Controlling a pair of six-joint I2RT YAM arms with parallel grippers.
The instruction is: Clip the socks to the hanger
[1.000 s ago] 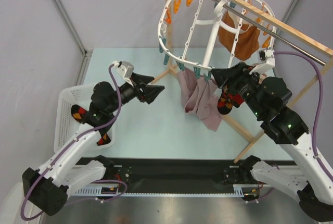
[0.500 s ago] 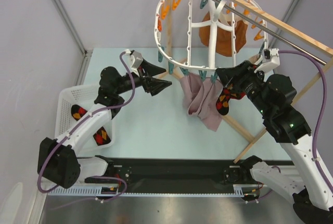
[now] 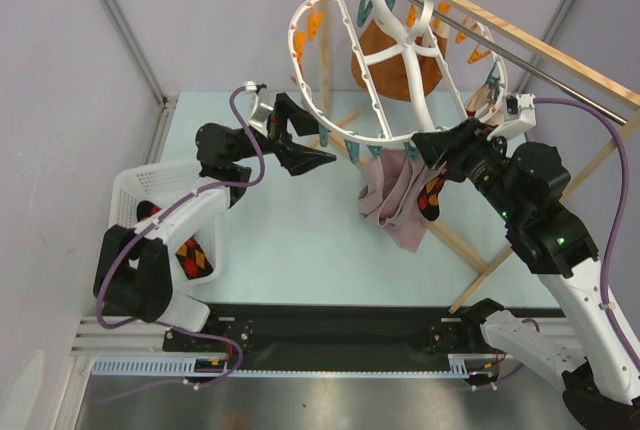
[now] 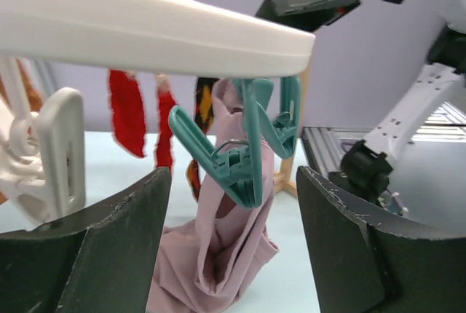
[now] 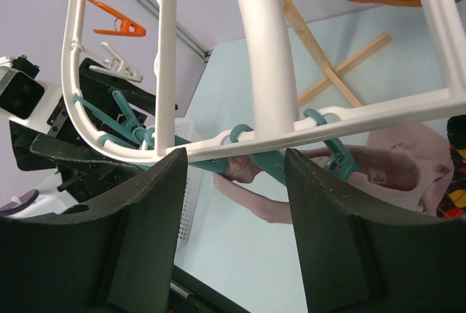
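The white round hanger (image 3: 398,50) hangs tilted from the rack pole, with teal and orange clips on its rim. My left gripper (image 3: 308,140) is open at the rim's near-left edge. In the left wrist view a teal clip (image 4: 234,160) hangs just above the gap between its fingers (image 4: 109,247). My right gripper (image 3: 437,143) is open under the near-right rim. In the right wrist view the rim (image 5: 240,144) crosses just above its fingertips. One argyle sock (image 3: 432,197) hangs beside the pink cloth, its top hidden. Other socks (image 3: 190,255) lie in the basket.
A mauve-pink cloth (image 3: 390,200) hangs from teal clips at the near rim. An orange-brown garment (image 3: 395,60) hangs behind the ring. The wooden rack's poles (image 3: 470,245) stand at the right and back. A white basket (image 3: 125,195) sits at the left.
The hanger has swung and turned to the left, tilting flatter. My left gripper has risen toward the rim's near-left edge. The right gripper has barely moved.
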